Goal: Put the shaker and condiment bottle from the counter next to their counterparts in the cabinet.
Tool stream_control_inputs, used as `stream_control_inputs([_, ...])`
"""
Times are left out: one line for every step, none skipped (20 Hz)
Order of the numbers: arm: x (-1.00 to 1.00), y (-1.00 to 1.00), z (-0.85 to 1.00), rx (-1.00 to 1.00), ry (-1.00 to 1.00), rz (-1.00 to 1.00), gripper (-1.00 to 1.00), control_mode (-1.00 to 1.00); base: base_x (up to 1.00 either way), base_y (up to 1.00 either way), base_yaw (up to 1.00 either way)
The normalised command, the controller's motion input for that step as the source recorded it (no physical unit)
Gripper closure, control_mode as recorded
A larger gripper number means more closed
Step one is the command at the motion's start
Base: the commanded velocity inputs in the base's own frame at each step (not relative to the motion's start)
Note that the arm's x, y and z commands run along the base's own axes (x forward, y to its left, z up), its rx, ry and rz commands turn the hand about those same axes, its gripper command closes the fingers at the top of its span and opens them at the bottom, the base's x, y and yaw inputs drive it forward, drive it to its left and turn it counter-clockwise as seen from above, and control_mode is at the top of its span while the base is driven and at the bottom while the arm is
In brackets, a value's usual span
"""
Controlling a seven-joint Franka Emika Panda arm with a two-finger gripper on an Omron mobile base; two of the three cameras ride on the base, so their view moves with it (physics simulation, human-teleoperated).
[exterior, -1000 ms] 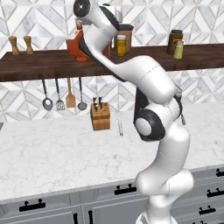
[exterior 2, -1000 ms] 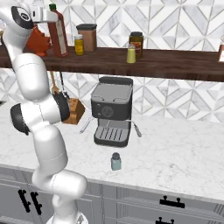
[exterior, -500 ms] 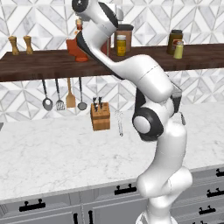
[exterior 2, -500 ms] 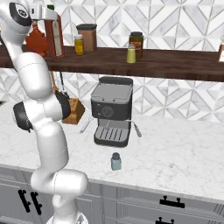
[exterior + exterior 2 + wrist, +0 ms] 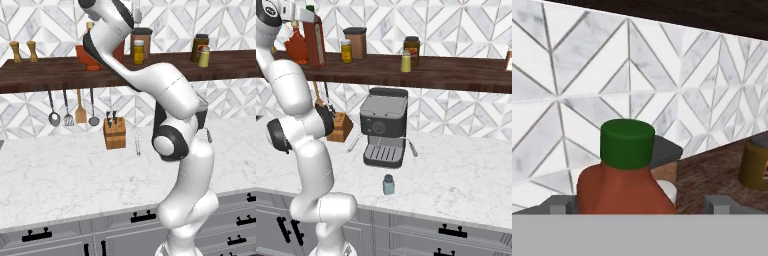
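The condiment bottle, dark red with a green cap, stands upright on the cabinet shelf, right beside the red maple-leaf bottle. My gripper is up at the bottle's neck. In the hand view the condiment bottle rises between the fingertips, and the gripper is open with a gap on the right side. The shaker, small and pale blue-grey with a dark cap, stands on the counter in front of the coffee machine. The yellow-green shaker sits further right on the shelf.
A black coffee machine stands against the tiled wall, with a knife block to its left. Jars crowd the shelf right of the bottle. Two wooden mills stand at the shelf's left. Utensils hang under it.
The jaws are open around the condiment bottle, which stays standing on the shelf beside the maple-leaf bottle. The arm has barely shifted.
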Motion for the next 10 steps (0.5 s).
stream_control_inputs([-0.46,0.03,0.0,0.09,0.0,0.0,-1.0,-1.0,0.0,0.0,0.0])
stream_control_inputs([-0.44,0.02,0.0,0.1,0.0,0.0,-1.0,-1.0,0.0,0.0,0.0])
stream_control_inputs([-0.48,0.0,0.0,0.1,0.0,0.0,-1.0,-1.0,0.0,0.0,0.0])
stream_control_inputs([-0.48,0.0,0.0,0.1,0.0,0.0,-1.0,-1.0,0.0,0.0,0.0])
stream_control_inputs([-0.44,0.0,0.0,0.1,0.0,0.0,-1.0,-1.0,0.0,0.0,0.0])
stream_control_inputs([-0.42,0.0,0.0,0.1,0.0,0.0,-1.0,-1.0,0.0,0.0,0.0])
stream_control_inputs([-0.39,0.0,0.01,0.1,0.0,0.0,-1.0,-1.0,0.0,0.0,0.0])
stream_control_inputs([-0.41,0.0,0.04,0.09,0.0,0.0,-1.0,-1.0,0.0,0.0,0.0])
stream_control_inputs([-0.41,0.0,0.08,0.09,0.0,0.0,-1.0,-1.0,0.0,0.0,0.0])
stream_control_inputs([-0.39,0.0,0.08,0.08,0.0,0.0,-1.0,-1.0,0.0,0.0,0.0])
